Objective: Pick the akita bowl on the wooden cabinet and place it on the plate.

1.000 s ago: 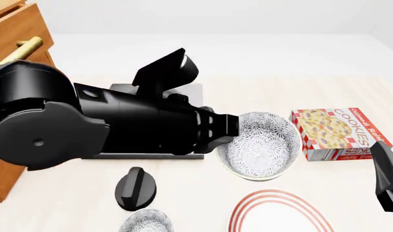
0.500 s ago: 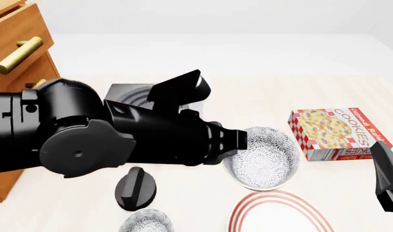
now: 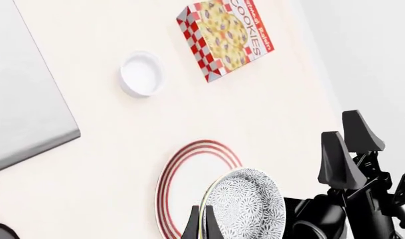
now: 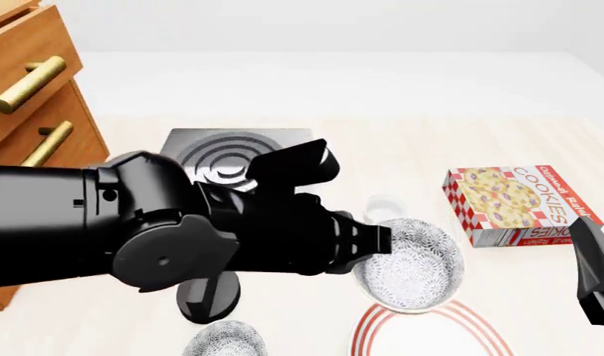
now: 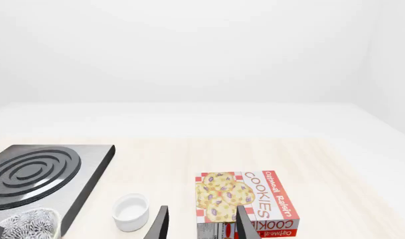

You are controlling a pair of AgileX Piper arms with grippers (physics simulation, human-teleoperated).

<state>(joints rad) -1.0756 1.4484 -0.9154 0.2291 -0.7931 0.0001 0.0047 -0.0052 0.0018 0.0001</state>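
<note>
My left gripper [image 4: 379, 239] is clamped on the akita bowl's [image 4: 411, 263] rim, just short of the plate [image 4: 432, 326]; releasing now could tip it onto the plate's edge.

Akita bowl [image 4: 413, 261] — white, grey net; plate [image 3: 189, 184] — white, red rings.

Bright, even, sharp renders; soft faint shadows, no glare

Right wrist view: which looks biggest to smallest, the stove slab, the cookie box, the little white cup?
1. Stove slab, though cut off at the edge.
2. Cookie box.
3. White cup, clearly smallest.
</note>
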